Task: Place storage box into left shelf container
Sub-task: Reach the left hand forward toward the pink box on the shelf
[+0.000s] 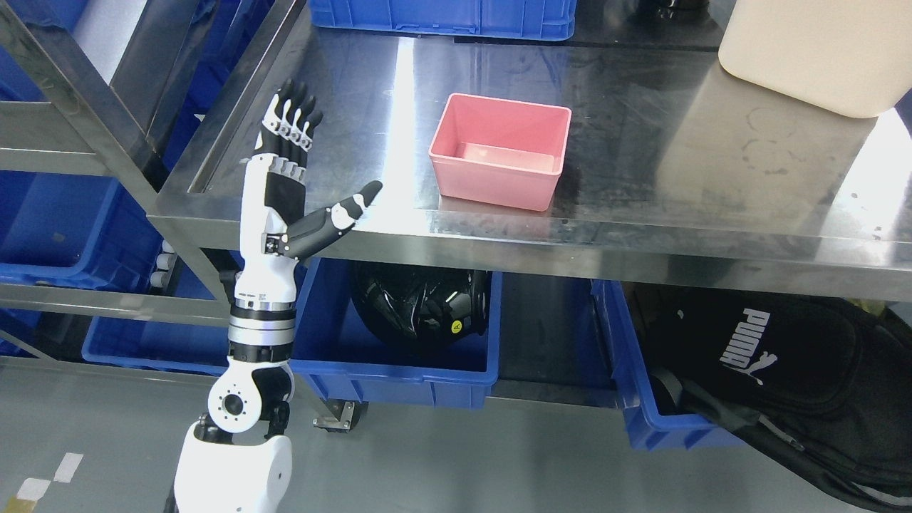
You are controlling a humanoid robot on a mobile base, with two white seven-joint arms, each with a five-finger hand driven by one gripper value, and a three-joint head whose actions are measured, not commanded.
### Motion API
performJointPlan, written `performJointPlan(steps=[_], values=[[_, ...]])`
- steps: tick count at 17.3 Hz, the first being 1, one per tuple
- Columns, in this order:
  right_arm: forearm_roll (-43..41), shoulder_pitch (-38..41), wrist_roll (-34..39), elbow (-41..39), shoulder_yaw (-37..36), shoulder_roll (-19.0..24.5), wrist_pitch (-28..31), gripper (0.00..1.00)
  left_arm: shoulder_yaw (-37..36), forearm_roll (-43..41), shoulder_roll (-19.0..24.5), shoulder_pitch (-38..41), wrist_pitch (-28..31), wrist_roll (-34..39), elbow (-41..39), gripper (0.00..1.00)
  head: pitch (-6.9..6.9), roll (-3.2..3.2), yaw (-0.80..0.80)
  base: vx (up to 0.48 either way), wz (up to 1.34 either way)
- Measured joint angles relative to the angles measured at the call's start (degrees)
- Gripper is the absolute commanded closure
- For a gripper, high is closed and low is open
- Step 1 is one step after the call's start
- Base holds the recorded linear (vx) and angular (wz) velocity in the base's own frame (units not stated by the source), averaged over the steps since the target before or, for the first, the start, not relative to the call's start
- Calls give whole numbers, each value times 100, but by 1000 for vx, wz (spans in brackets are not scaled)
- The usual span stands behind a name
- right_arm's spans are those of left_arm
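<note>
A pink open-topped storage box (502, 151) stands upright on the steel table top (641, 164), near its front edge. My left hand (303, 167) is raised at the table's front left corner, to the left of the box and apart from it. Its fingers (291, 117) slant up and forward and the thumb (342, 212) sticks out toward the box. The hand is open and holds nothing. Blue containers (50, 228) sit in the steel shelf at the far left.
A blue bin (399, 356) with a black helmet (420, 303) sits under the table. Another blue bin (641, 399) at right holds a black bag (776, 370). A beige container (819, 50) stands at the table's back right, a blue crate (442, 16) at the back.
</note>
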Motion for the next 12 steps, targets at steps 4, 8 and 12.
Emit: performJointPlan(steps=[4, 8, 12], values=[[0, 0, 0, 0, 0, 0, 0, 0, 185, -3, -1, -96, -135, -921, -2, 0, 0, 0, 0, 0, 0], [0, 0, 0, 0, 0, 0, 0, 0, 553, -31, 3, -746, -113, -1173, 16, 0, 0, 0, 0, 0, 0], [0, 0, 2, 0, 0, 0, 0, 0, 493, -409, 421, -1531, -2, -1697, 119, 0, 0, 0, 0, 0, 0]])
